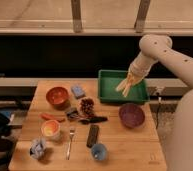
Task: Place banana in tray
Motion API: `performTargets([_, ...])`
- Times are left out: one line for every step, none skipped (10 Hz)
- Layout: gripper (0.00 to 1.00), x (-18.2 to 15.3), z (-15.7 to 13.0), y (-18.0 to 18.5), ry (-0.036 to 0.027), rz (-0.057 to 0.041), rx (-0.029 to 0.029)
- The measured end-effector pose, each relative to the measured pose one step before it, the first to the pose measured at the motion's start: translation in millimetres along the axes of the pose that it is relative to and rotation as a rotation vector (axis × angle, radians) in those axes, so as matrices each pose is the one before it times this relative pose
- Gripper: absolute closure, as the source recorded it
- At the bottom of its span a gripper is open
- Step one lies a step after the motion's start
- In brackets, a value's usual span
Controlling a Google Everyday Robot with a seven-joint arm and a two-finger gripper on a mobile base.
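The banana (125,85) is a pale cream-yellow bunch of long narrow splayed pieces. It hangs from my gripper (132,77), which is shut on its upper end. Both are over the right half of the green tray (109,89), which stands at the table's back right. I cannot tell whether the banana's lower tips touch the tray floor. My white arm (160,50) comes in from the upper right.
A purple bowl (131,115) stands just in front of the tray. To the left are a red-orange bowl (57,96), a blue sponge (78,91), an orange stick (50,117), an orange cup (50,129), a fork (70,142), a dark brown bar (92,135) and a small blue cup (98,151).
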Motion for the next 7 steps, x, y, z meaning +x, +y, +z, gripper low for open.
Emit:
performTargets([1.0,-6.85,1.07,-2.21,-0.07005,0.00582,-0.00365])
performTargets([1.0,-9.69,3.48,2.78,-0.05808,-0.00197,-0.00432])
performTargets([1.0,-6.88,4.38,0.69,-0.00709,-0.00055,0.00237])
performTargets([1.0,-7.2,5.06,-0.11,0.0042,-0.00462,0.00369])
performTargets([1.0,-5.13,7.04,1.22,0.01109,-0.01126,0.00374])
performTargets([1.0,-3.22,10.72,6.55,0.01697,-0.01312,-0.00011])
performTargets([1.0,0.4,12.45,5.95,0.02174,-0.01013,-0.00124])
